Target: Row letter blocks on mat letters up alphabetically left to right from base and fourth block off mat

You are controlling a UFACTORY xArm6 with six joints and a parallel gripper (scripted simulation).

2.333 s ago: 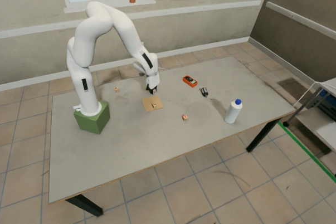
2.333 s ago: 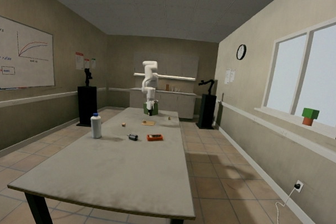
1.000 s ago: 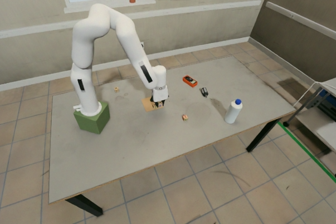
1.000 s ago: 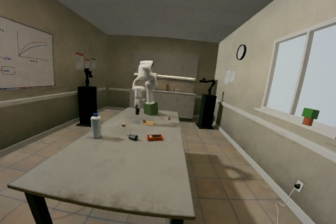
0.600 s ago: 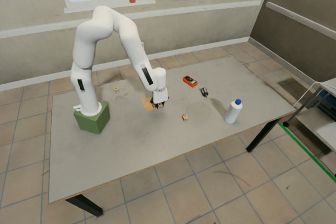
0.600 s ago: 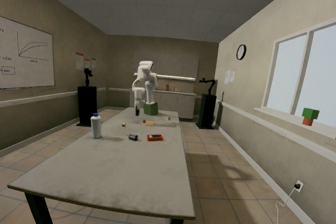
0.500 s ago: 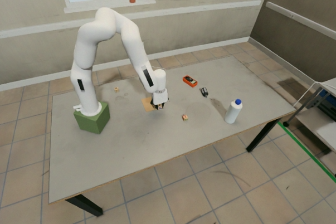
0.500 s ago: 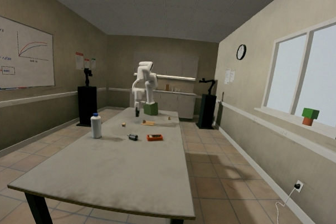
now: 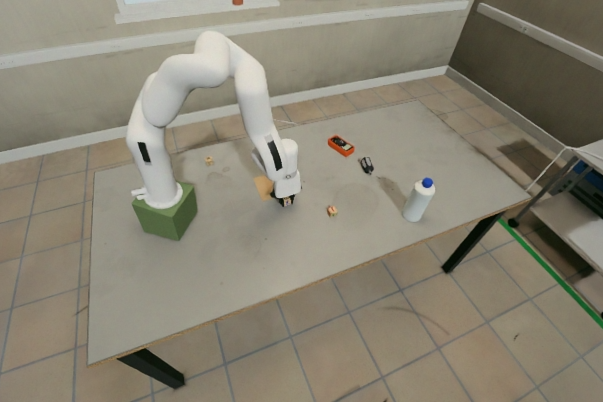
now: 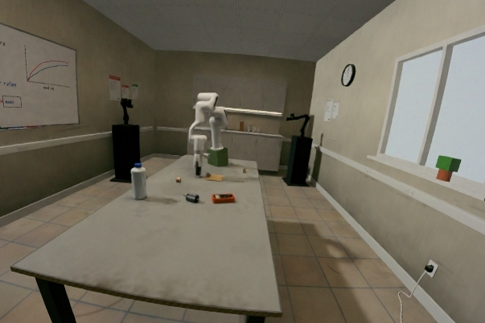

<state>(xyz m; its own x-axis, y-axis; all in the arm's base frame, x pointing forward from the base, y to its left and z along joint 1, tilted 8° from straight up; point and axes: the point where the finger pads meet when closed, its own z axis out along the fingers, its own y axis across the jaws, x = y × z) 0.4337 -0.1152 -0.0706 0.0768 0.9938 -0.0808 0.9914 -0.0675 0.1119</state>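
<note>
My gripper [image 9: 286, 201] is shut on a small wooden block [image 9: 287, 202]. It holds the block low over the table, just right of the tan mat [image 9: 263, 188] in the top view. My arm hides part of the mat. A second block [image 9: 332, 210] with red marks lies on the table to the right of the gripper. A third block [image 9: 209, 160] lies far back, near the green base [image 9: 166, 216]. In the exterior view the gripper [image 10: 198, 173] stands left of the mat [image 10: 215, 177], with the blocks at the left [image 10: 178, 179] and the right [image 10: 244, 170]. The letters are too small to read.
An orange meter [image 9: 341, 145] and a small black device [image 9: 366, 165] lie behind the right-hand block. A white bottle with a blue cap [image 9: 418, 200] stands near the table's right front edge.
</note>
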